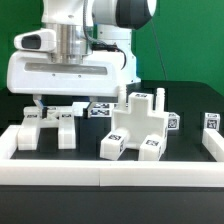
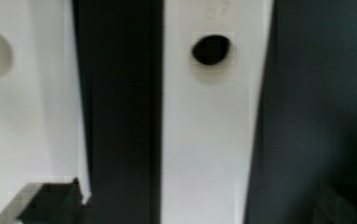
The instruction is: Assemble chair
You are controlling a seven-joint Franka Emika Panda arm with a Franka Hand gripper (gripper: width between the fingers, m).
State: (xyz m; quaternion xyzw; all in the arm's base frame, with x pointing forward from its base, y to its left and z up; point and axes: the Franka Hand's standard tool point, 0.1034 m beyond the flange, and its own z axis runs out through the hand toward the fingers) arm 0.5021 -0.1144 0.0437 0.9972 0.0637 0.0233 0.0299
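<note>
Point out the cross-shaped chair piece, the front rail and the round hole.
cross-shaped chair piece [image 1: 134, 129], exterior view, its centre block.
front rail [image 1: 66, 176], exterior view, its long white face.
round hole [image 2: 210, 49], wrist view, its dark middle.

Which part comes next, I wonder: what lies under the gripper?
Under the open gripper lie white chair pieces; one long piece has a dark hole. Its body hides anything behind them.

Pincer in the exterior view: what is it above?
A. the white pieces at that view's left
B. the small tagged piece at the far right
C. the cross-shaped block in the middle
A: the pincer hangs open over the white pieces at the exterior view's left, clear of the cross-shaped block.
</note>
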